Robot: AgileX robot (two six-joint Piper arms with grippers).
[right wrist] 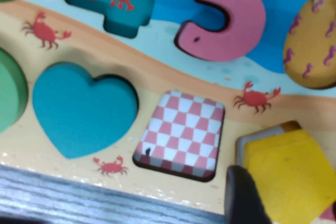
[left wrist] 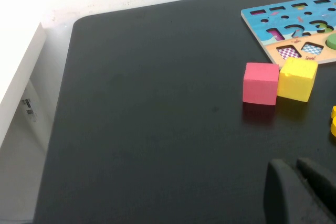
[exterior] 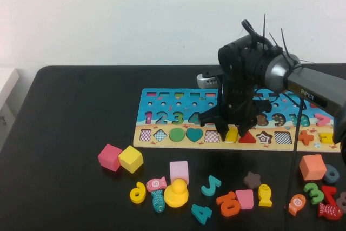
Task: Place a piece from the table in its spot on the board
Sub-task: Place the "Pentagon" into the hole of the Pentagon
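Note:
My right gripper (exterior: pixel 231 133) points down over the sandy band of the board (exterior: pixel 162 101), shut on the piece (exterior: pixel 231 136), a flat yellow pentagon. In the right wrist view the piece (right wrist: pixel 289 174) lies tilted over the place (right wrist: pixel 242 145), whose grey edge shows beside it. One dark fingertip (right wrist: pixel 241 195) presses the pentagon's side. The other finger is almost out of frame. The left gripper (left wrist: pixel 296 179) shows only in its wrist view, high over the bare table (left wrist: pixel 147 119), fingers together with nothing between them.
A pink cube (exterior: pixel 110 157) and a yellow cube (exterior: pixel 131 159) sit left of centre in front of the board. Loose numbers, fish and an orange cube (exterior: pixel 312 166) lie along the table's front. On the board a checkered square hollow (right wrist: pixel 181 135) and a red triangle adjoin the pentagon slot.

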